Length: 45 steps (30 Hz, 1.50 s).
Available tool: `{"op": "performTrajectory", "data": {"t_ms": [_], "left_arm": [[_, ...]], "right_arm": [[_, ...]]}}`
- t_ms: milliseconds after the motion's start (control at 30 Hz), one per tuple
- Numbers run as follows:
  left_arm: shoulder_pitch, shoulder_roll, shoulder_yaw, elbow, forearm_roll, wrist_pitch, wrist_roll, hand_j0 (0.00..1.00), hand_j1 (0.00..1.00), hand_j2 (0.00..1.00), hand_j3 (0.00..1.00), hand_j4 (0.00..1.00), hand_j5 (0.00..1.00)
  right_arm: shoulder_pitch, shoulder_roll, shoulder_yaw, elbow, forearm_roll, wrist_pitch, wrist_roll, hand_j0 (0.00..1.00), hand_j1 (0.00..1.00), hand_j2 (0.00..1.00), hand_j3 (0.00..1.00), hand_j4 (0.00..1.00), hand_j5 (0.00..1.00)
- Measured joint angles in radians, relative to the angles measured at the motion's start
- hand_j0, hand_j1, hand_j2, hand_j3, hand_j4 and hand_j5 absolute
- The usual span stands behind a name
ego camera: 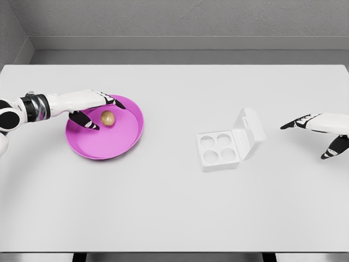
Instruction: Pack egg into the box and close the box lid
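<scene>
A brown egg [107,118] lies in a magenta plate [117,143] on the left half of the white table. My left hand [98,112] reaches over the plate's left side, fingers spread on either side of the egg, not closed on it. A white egg box [220,148] with several empty cups stands right of centre, its lid [248,132] raised open on the right. My right hand [316,134] hovers right of the box with fingers spread, holding nothing.
The white table [174,207] spans the whole view, with its far edge against a grey wall and its near edge at the bottom. Nothing else stands between plate and box.
</scene>
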Motion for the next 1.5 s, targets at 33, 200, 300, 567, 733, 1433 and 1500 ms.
{"op": "performTrajectory", "data": {"t_ms": [33, 200, 300, 567, 733, 1433, 1500], "left_arm": [[0.000, 0.000, 0.000, 0.000, 0.000, 0.000, 0.000, 0.85, 0.85, 0.85, 0.85, 0.85, 0.85], [0.000, -0.004, 0.000, 0.011, -0.001, 0.000, 0.000, 0.84, 0.84, 0.84, 0.84, 0.84, 0.84], [0.000, -0.005, 0.000, 0.013, -0.001, 0.000, 0.000, 0.80, 0.80, 0.80, 0.80, 0.80, 0.80], [0.000, -0.004, 0.000, 0.012, -0.001, 0.000, 0.000, 0.73, 0.73, 0.73, 0.73, 0.73, 0.73], [0.002, -0.005, -0.001, 0.011, -0.006, 0.000, 0.000, 0.73, 0.73, 0.73, 0.73, 0.73, 0.73], [0.005, -0.008, -0.003, 0.012, -0.033, 0.002, 0.001, 0.59, 0.59, 0.59, 0.59, 0.59, 0.59], [0.006, -0.007, -0.003, 0.012, -0.030, 0.003, 0.001, 0.58, 0.58, 0.58, 0.58, 0.58, 0.58]], "right_arm": [[0.000, 0.000, 0.000, 0.000, 0.000, 0.000, 0.000, 1.00, 1.00, 1.00, 1.00, 1.00, 1.00], [0.000, -0.001, 0.000, 0.001, 0.000, 0.000, 0.000, 1.00, 1.00, 1.00, 1.00, 1.00, 1.00], [0.000, -0.001, 0.000, 0.001, 0.000, 0.000, 0.000, 1.00, 1.00, 1.00, 1.00, 1.00, 1.00], [0.002, 0.001, 0.001, 0.001, 0.000, 0.000, 0.000, 1.00, 1.00, 1.00, 1.00, 1.00, 1.00], [0.002, 0.002, 0.002, 0.002, 0.000, 0.000, 0.000, 1.00, 1.00, 1.00, 1.00, 1.00, 1.00], [0.002, 0.002, 0.005, 0.002, 0.000, 0.000, 0.000, 1.00, 1.00, 1.00, 1.00, 1.00, 1.00], [0.002, 0.002, 0.006, 0.002, 0.000, 0.000, 0.000, 1.00, 1.00, 1.00, 1.00, 1.00, 1.00]]}}
